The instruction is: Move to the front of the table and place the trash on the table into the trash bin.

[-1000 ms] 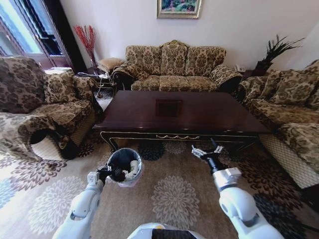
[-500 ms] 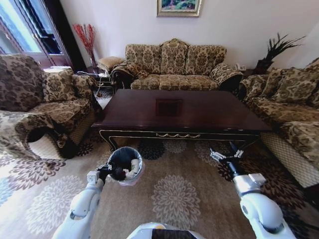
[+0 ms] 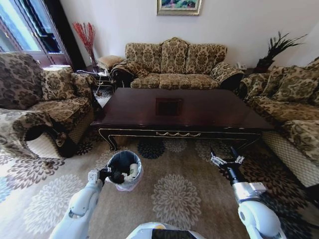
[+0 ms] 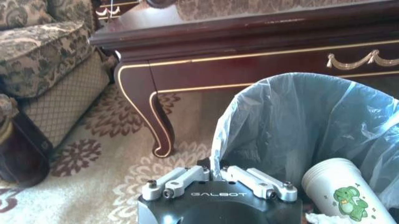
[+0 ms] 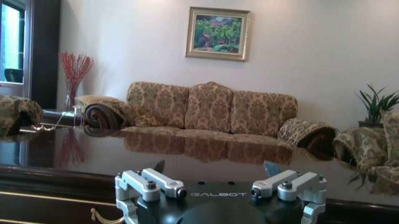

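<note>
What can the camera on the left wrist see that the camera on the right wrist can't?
Left wrist view alone: the trash bin, its grey liner pinched by the shut left gripper, a white paper cup inside, and patterned carpet. Right wrist view alone: the open right gripper, a framed painting, a sofa and a plant. Both share the table.

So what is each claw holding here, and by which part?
The left claw grips the trash bin by its bag-lined rim. The right claw is open and holds nothing.

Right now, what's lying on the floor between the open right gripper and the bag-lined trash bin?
Only bare patterned carpet, by the head view: the right gripper hangs apart from the round bag-lined trash bin.
</note>
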